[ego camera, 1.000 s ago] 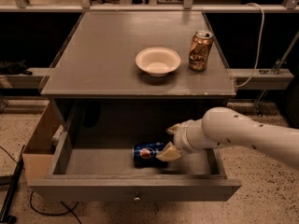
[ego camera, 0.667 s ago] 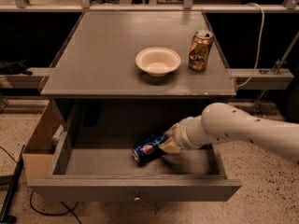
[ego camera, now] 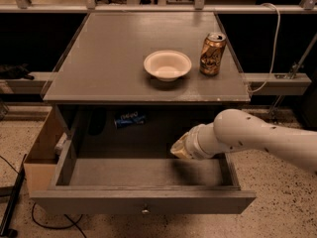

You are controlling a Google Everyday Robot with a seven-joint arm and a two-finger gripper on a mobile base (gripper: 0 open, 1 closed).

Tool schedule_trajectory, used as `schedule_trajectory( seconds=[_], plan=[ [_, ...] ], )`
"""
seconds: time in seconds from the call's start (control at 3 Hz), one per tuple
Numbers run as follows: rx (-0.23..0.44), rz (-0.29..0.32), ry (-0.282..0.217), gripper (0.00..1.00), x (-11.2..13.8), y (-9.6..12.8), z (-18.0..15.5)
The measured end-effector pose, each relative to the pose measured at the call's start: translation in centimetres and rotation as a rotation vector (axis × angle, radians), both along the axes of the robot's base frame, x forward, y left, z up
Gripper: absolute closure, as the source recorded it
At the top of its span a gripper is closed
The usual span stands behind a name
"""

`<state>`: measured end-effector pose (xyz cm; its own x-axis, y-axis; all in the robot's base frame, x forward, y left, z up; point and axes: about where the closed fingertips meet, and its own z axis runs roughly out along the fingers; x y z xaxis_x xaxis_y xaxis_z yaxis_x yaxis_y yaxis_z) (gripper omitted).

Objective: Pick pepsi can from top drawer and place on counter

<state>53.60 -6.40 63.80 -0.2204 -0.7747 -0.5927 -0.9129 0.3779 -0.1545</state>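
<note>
The pepsi can (ego camera: 130,119) lies on its side, dark blue, deep at the back of the open top drawer (ego camera: 143,200), in shadow under the counter (ego camera: 114,58). My gripper (ego camera: 179,149) is at the end of the white arm that reaches in from the right. It hangs over the middle-right of the drawer, to the right of the can, nearer the front, and apart from it. Nothing shows in the gripper.
A white bowl (ego camera: 167,65) and a gold-brown can (ego camera: 212,54) stand on the counter's right half. A cardboard box (ego camera: 42,150) stands against the drawer's left side. A white cable (ego camera: 270,43) hangs at the right. The drawer's knob (ego camera: 144,211) is at the front centre.
The pepsi can was at the gripper near the drawer's front middle; now it lies apart at the back left. The gripper has barely moved.
</note>
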Motion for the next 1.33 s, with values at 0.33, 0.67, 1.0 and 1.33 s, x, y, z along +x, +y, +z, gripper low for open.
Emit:
schedule_trajectory(
  seconds=[0.33, 0.67, 1.0, 1.33],
  plan=[
    [0.0, 0.0, 0.0, 0.48, 0.0, 0.0, 0.0],
    [0.0, 0.0, 0.0, 0.25, 0.0, 0.0, 0.0],
    [0.0, 0.0, 0.0, 0.0, 0.0, 0.01, 0.0],
    [0.0, 0.0, 0.0, 0.0, 0.0, 0.01, 0.0]
  ],
)
